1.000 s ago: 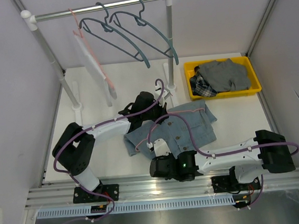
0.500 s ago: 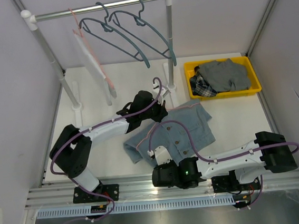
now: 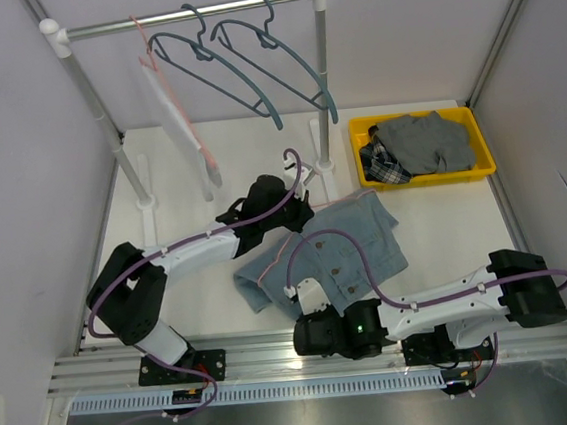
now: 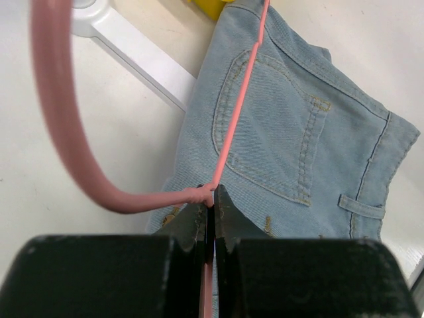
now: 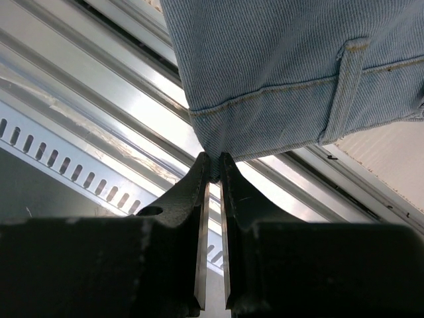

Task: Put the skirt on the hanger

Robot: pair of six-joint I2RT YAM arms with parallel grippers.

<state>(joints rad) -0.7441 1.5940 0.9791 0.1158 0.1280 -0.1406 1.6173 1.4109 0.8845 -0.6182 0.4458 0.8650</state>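
Observation:
The light-blue denim skirt (image 3: 352, 246) lies flat on the white table, near the front. A thin pink hanger (image 3: 343, 207) lies along its far edge. My left gripper (image 3: 297, 214) is shut on the hanger's neck. In the left wrist view the pink hook (image 4: 53, 119) curves off to the left of my gripper (image 4: 212, 199), and the wire runs over the skirt's back pocket (image 4: 291, 132). My right gripper (image 3: 308, 299) is shut on the skirt's near edge. The right wrist view shows my gripper (image 5: 213, 165) pinching a hemmed corner of the skirt (image 5: 278, 59) above the metal rails.
A clothes rail (image 3: 189, 14) at the back carries two teal hangers (image 3: 250, 75) and a pink hanger with a white garment (image 3: 179, 117). Its white foot (image 4: 139, 59) lies beside the skirt. A yellow bin (image 3: 475, 169) of clothes stands at right. Aluminium rails (image 3: 257, 354) run along the front edge.
My right gripper has drawn the skirt's near edge toward the front rails. My left gripper has shifted slightly left and back with the hanger. The skirt has slid a little with them.

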